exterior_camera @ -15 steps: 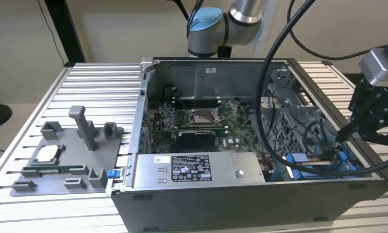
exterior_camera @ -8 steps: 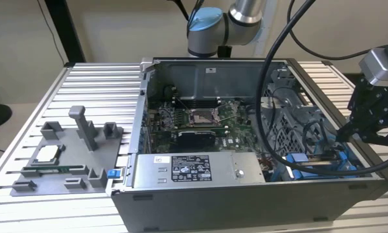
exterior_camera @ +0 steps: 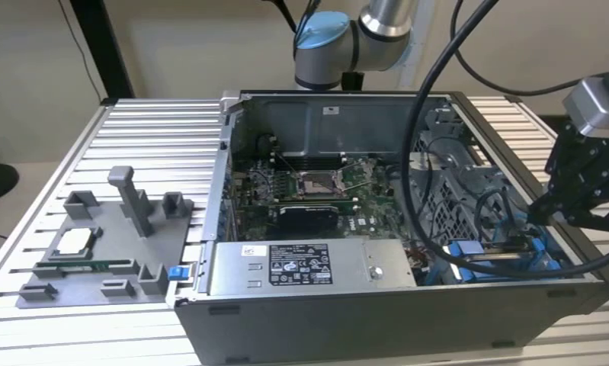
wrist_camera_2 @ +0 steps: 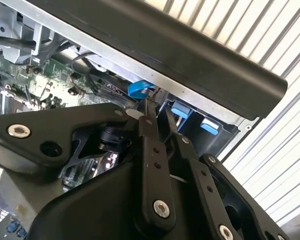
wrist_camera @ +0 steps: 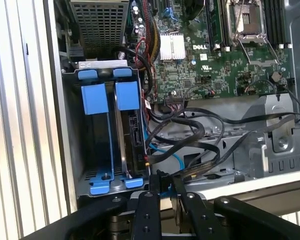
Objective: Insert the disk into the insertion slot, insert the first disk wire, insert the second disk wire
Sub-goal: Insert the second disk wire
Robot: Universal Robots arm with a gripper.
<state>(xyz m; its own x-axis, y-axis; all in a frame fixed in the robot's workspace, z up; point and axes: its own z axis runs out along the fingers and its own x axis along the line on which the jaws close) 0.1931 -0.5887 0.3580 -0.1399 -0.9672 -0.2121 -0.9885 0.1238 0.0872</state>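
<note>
The disk [wrist_camera: 132, 126] stands on edge inside the insertion slot [wrist_camera: 76, 150], its blue carrier tab [wrist_camera: 127, 95] at the bay's mouth. In the exterior view the slot [exterior_camera: 550, 263] is in the case's near corner on the exterior view's right, with the disk's blue carrier [exterior_camera: 467, 250] showing. My gripper [exterior_camera: 540, 216] hangs just above that bay. In both wrist views its fingers [wrist_camera: 149, 210] are open beside a small black connector [wrist_camera: 162, 181] of a blue disk wire [wrist_camera: 166, 150]. The gripper [wrist_camera_2: 157, 114] tips sit beside the wire's blue end [wrist_camera_2: 140, 89], a little off the disk's rear connector edge.
A labelled grey power supply box [exterior_camera: 304, 267] lies beside the bay, and the green motherboard [exterior_camera: 304, 191] behind it. Loose black cables [wrist_camera: 200, 131] loop next to the slot. Thick black hoses [exterior_camera: 426, 114] hang over the case. A grey parts fixture [exterior_camera: 100, 244] sits on the exterior view's left.
</note>
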